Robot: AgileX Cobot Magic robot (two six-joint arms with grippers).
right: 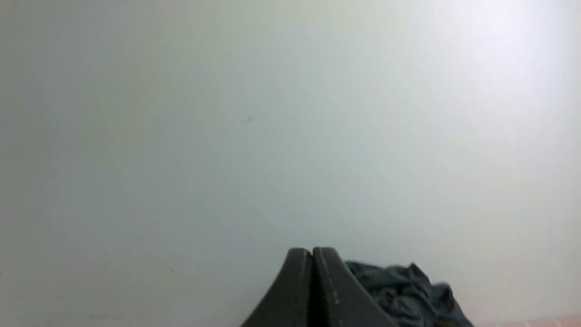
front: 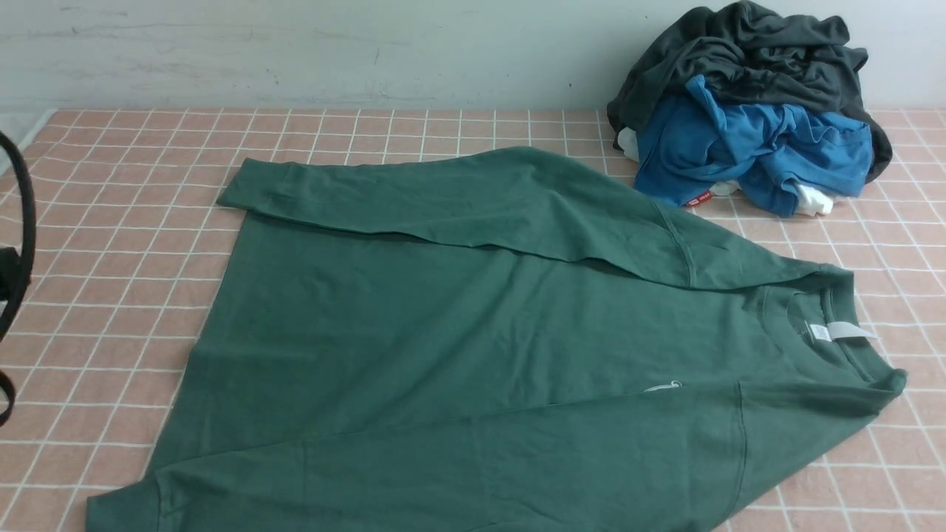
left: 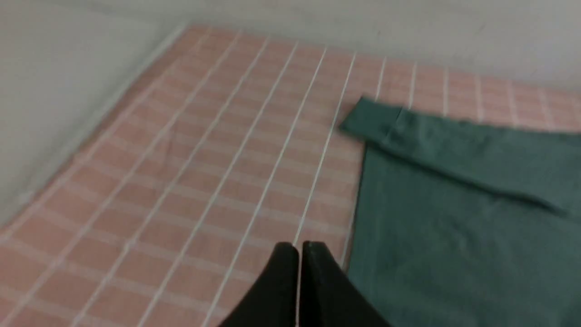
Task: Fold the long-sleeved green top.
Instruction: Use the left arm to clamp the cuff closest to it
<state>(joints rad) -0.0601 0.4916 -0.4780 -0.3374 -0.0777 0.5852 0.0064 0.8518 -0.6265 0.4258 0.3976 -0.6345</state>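
The green long-sleeved top [front: 458, 347] lies flat on the pink checked table cover [front: 111, 222], its neck with a white label [front: 842, 330] to the right and its hem to the left. The far sleeve [front: 414, 196] is folded across the body. The near sleeve lies along the front edge. In the left wrist view my left gripper [left: 299, 247] is shut and empty, over bare cover just beside the top's hem [left: 454, 227] and the far sleeve's cuff [left: 372, 120]. In the right wrist view my right gripper [right: 312, 252] is shut and empty, raised and facing the wall.
A heap of clothes sits at the back right: a dark charcoal-grey garment [front: 746, 59] on a bright blue garment [front: 746, 148], with bits of white cloth. The grey garment [right: 408, 290] shows beyond the right fingers. A black cable [front: 18, 236] curves at the left edge. A pale wall backs the table.
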